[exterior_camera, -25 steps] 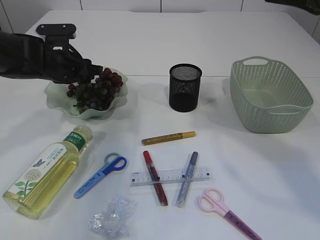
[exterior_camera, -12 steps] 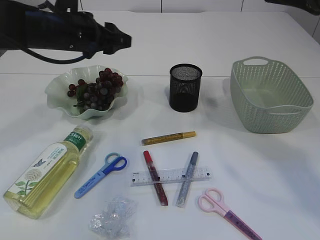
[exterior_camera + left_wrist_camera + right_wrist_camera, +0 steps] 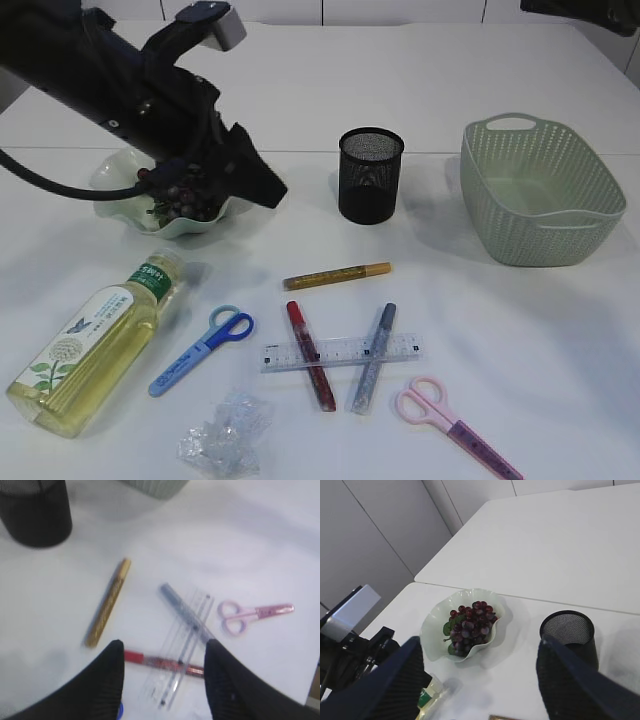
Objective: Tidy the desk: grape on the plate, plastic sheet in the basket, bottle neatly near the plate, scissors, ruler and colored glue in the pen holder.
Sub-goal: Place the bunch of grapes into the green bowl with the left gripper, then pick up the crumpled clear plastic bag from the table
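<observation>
Two black ribbed fingers (image 3: pixel 112 680) of the left gripper (image 3: pixel 262 185) parted about halfway, nothing pinched between them, hanging in the air over the table. Right under the gap in the left wrist view: a red glitter glue tube (image 3: pixel 162 662) lying crosswise, tucked under the see-through plastic ruler (image 3: pixel 182 652). Silver-grey glue tube (image 3: pixel 184 613) crossing the same ruler just past that. Gold glue stick (image 3: pixel 107 603) off to the left of the fingers, slim and sparkly, on its own. Pink-handled scissors (image 3: pixel 250 615) further right, flat on the white tabletop. Black mesh pen holder (image 3: pixel 35 511) beyond all that, cylindrical, standing upright.

Behind the left arm in the exterior view: wavy-edged pale green plate (image 3: pixel 110 185) with a bunch of dark purple grapes (image 3: pixel 185 195), mostly hidden by the arm. Below and left of the gripper, lying on its side, a clear plastic bottle (image 3: pixel 95 345) of yellowish liquid with a green label. Blue scissors (image 3: pixel 200 350) just beside it, and a crumpled clear plastic sheet (image 3: pixel 225 435) at the near edge. Way off to the right, woven-look green basket (image 3: pixel 545 190) with handle cutouts.

Right gripper (image 3: pixel 480 680) up high and well apart from everything, wide open and holding nothing, looking down at plate, grapes and pen holder from far off.
</observation>
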`<action>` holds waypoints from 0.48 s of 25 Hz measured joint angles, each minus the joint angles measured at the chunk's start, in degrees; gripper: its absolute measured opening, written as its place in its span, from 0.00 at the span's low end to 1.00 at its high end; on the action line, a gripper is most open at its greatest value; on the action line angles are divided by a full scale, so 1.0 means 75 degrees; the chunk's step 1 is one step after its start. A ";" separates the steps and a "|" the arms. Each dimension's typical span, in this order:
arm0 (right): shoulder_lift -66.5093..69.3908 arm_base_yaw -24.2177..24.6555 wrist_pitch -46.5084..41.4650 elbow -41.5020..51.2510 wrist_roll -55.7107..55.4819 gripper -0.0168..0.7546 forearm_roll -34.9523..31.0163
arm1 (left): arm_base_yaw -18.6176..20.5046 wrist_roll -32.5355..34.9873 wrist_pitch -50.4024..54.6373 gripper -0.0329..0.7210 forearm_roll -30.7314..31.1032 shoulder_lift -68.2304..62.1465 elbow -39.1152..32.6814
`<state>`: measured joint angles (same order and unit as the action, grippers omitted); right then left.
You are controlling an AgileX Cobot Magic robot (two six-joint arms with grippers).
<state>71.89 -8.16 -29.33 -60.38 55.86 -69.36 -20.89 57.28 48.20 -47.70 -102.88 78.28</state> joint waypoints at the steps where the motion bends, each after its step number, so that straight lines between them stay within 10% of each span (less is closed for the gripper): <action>1: 0.0000 0.0000 -0.0076 0.0000 0.0000 0.73 0.0000 | 0.0000 -0.0594 0.0172 0.55 0.0482 0.0075 0.0000; 12: 0.0000 0.0000 -0.1604 0.0000 0.0000 0.73 0.0722 | -0.0456 -0.6124 0.2740 0.55 0.3965 0.0477 0.0407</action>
<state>71.89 -8.16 -41.36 -60.38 55.86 -63.95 -24.31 11.35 68.76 -17.96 -99.30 81.33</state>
